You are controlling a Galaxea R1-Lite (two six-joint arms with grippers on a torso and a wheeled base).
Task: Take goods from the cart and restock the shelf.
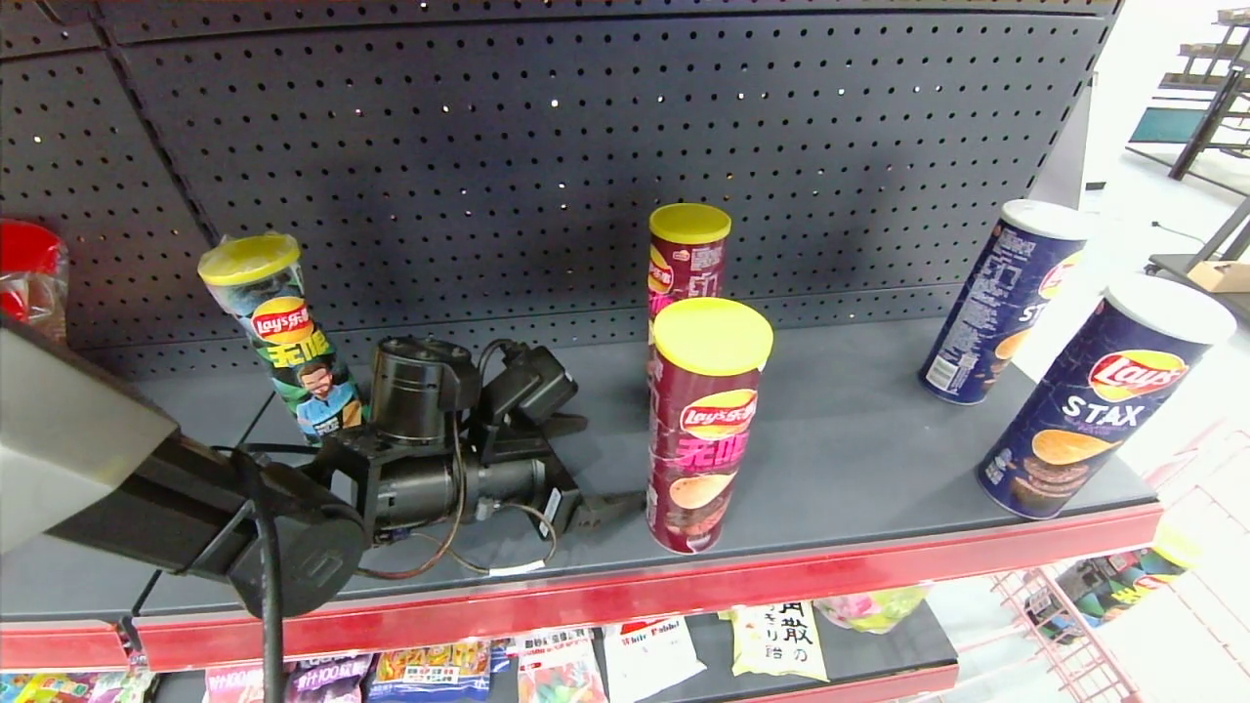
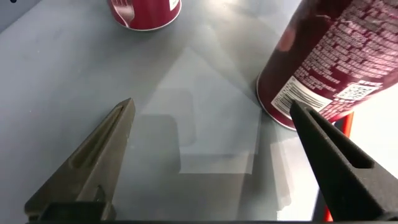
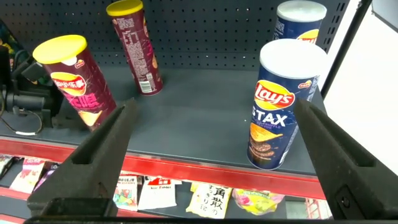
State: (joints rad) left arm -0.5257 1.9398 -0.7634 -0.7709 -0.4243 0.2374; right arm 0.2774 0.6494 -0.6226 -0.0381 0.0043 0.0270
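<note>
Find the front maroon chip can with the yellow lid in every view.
Head view: the front maroon can stands mid-shelf, near the red shelf edge.
Left wrist view: the can stands close to one of the fingers of the left gripper.
Right wrist view: the can stands nearer the shelf edge than the rear maroon can.
Shared landmark: the rear maroon can.

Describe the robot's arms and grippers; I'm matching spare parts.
The left arm has a grey boxy link, black cylindrical motor housings and thin looping cables. The left gripper and right gripper carry dark, tapering wedge-shaped fingers with grooved slots.
</note>
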